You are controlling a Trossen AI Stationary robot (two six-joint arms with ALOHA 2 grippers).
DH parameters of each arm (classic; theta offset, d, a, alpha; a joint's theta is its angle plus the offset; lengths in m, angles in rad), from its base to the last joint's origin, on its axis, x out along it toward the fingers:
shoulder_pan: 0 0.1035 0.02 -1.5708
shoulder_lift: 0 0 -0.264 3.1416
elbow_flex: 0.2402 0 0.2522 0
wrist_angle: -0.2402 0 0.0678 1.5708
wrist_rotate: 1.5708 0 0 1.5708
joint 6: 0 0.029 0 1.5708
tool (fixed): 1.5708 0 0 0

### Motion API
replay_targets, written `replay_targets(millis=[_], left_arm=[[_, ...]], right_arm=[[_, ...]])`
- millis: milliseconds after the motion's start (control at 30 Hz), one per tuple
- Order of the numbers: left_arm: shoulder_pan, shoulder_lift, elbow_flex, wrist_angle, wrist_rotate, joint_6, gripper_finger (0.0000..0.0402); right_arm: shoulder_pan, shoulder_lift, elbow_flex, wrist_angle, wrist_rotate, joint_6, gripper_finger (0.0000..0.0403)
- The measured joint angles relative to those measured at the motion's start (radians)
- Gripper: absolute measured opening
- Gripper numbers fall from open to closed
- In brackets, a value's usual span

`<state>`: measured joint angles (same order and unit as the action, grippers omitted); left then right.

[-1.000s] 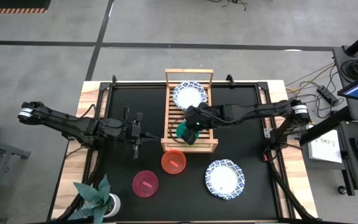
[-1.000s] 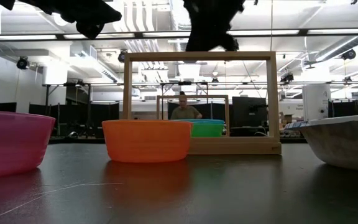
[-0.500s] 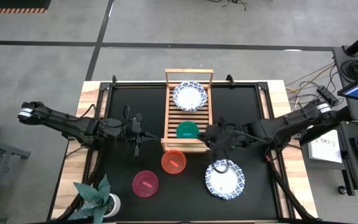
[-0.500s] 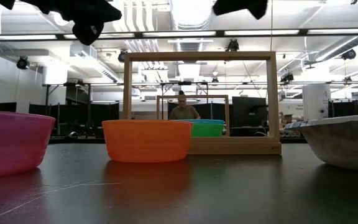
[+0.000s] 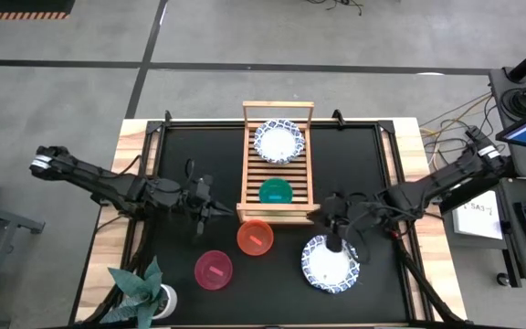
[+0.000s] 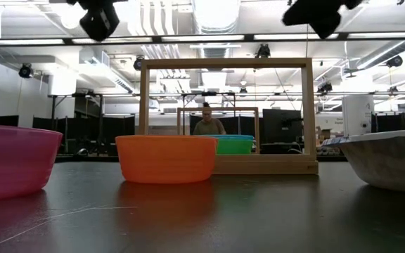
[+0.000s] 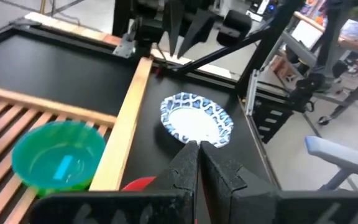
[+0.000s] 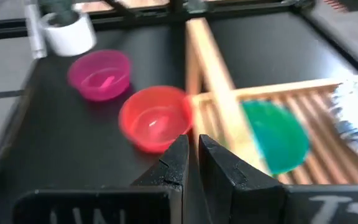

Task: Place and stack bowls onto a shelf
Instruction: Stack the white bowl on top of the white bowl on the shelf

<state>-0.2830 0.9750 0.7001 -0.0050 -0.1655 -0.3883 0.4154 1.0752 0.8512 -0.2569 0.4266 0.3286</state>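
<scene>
The wooden slatted shelf [image 5: 277, 166] holds a white blue-rimmed bowl [image 5: 278, 142] at its far end and a green bowl [image 5: 275, 190] nearer; in the low view [image 6: 234, 145] a teal rim shows at the green bowl's top. An orange-red bowl [image 5: 255, 238], a magenta bowl [image 5: 214, 270] and a second white blue-rimmed bowl [image 5: 330, 263] stand on the black mat. My right gripper [image 5: 336, 222] hangs shut and empty above the far edge of that white bowl. My left gripper [image 5: 210, 206] waits shut and empty left of the shelf.
A potted plant [image 5: 144, 291] stands at the table's near left corner. The shelf's tall frame rail [image 6: 223, 65] rises at its near end. The bare black mat [image 5: 354, 164] lies right of the shelf. A person [image 6: 208, 123] sits in the room far behind the table.
My right gripper has left the green bowl on the shelf and gone up and toward the table's near right, to above the white bowl on the mat. The green bowl stays on the slats.
</scene>
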Motion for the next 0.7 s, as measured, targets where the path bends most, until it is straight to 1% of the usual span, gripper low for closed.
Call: replay_targets(millis=[100,167,267,400,467,567,633,700], left_arm=[[-0.004,0.018,0.037,-0.026,0.0,0.018,0.0],[-0.004,0.03,0.064,-0.041,0.0,0.029,0.0],[-0.004,0.046,0.097,-0.066,-0.001,0.056,0.0],[-0.004,0.072,0.126,-0.069,-0.006,0.093,0.0],[-0.004,0.082,0.138,-0.067,-0.007,0.107,0.0],[-0.004,0.102,0.146,-0.067,-0.008,0.122,0.0],[-0.003,0.112,0.147,-0.074,-0.008,0.122,0.0],[-0.003,0.124,0.15,-0.068,-0.008,0.123,0.0]], right_arm=[[0.023,-0.034,-0.016,-0.027,-0.072,0.04,0.0027],[0.034,-0.055,-0.017,-0.086,-0.133,0.111,0.0027],[0.04,-0.08,-0.017,-0.2,-0.197,0.277,0.0027],[0.038,-0.093,-0.017,-0.407,-0.221,0.538,0.0033],[0.038,-0.091,-0.019,-0.511,-0.245,0.629,0.0046],[0.039,-0.083,-0.022,-0.641,-0.268,0.744,0.0078],[0.039,-0.073,-0.031,-0.683,-0.27,0.759,0.0103],[0.041,-0.061,-0.055,-0.678,-0.27,0.692,0.0127]])
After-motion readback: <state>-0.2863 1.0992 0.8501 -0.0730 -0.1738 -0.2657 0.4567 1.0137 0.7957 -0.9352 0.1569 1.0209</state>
